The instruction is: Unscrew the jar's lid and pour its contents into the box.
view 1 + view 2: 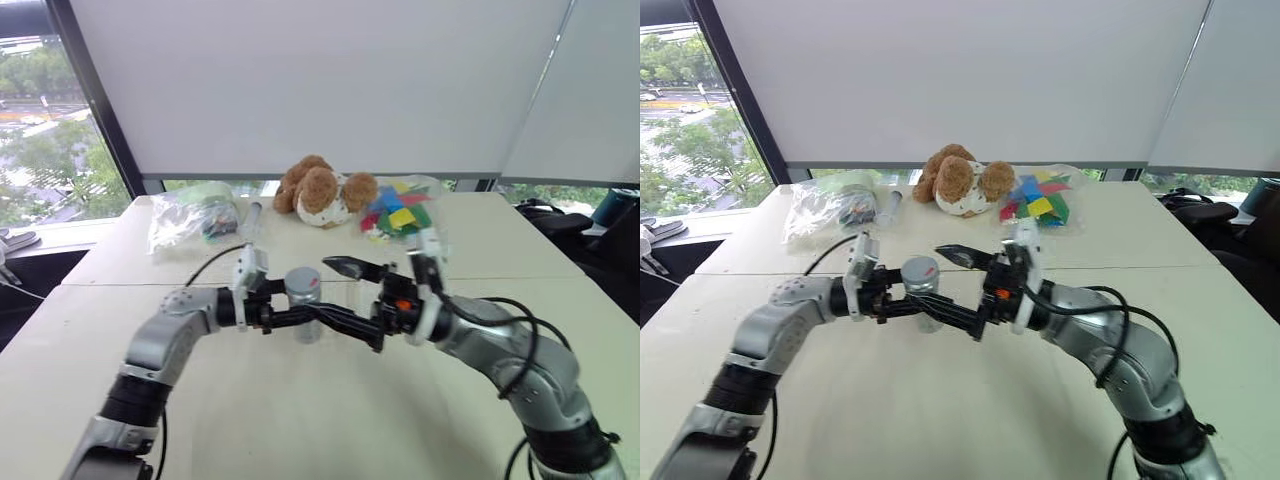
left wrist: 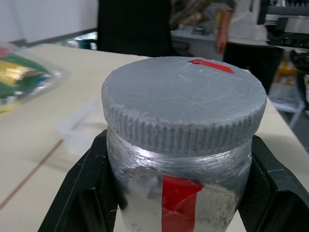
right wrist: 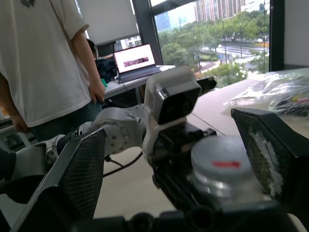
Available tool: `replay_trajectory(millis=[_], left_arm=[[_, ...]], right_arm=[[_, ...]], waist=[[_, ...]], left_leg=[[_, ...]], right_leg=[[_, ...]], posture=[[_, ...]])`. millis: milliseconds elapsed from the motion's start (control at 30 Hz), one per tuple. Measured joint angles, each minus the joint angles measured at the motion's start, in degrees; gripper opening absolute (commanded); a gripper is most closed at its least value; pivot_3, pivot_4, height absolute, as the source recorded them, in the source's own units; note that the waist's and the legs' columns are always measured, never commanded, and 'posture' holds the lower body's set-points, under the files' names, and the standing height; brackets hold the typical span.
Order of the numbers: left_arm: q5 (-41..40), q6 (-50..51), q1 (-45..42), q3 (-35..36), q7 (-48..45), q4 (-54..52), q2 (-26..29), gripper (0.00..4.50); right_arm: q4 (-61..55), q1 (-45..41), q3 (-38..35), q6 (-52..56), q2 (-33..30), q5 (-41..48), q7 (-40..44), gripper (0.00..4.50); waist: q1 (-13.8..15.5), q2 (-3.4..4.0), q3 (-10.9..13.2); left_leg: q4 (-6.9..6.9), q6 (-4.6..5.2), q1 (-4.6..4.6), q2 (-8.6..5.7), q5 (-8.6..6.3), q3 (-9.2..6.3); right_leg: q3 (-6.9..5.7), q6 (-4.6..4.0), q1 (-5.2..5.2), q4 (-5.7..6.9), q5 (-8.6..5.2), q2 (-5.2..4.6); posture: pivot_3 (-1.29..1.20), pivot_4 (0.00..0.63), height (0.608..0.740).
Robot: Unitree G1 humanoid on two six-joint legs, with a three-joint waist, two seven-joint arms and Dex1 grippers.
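The left end effector (image 1: 300,318) is clenched on the jar (image 2: 178,193), holding it upright above the table (image 1: 330,420), lid (image 2: 183,99) still on (a red mark on top). Facing it, the right end effector (image 1: 350,305) stands spread wide, one finger toward the far side of the jar and one toward the near side. Beyond them lie a plush dog (image 1: 322,190) and clear bags (image 1: 190,215).

Office — laptop (image 3: 137,62) on desk, roller blinds (image 1: 320,85), city-view windows (image 3: 212,36)
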Motion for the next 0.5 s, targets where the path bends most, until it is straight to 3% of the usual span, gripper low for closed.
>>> replay_trajectory(millis=[500], left_arm=[[2.1,-2.7,-0.6,-1.1,-1.4,0.0,-1.2,2.45]], right_arm=[[9.3,-4.0,3.6,0.4,2.3,-9.8,3.7,4.5]], waist=[[-0.8,0.0,0.0]], left_leg=[[0.02,0.01,-0.01,0.04,0.0,-0.05]], right_leg=[[0.01,0.19,0.01,0.01,0.1,0.22]], posture=[[0.0,0.15,0.74]])
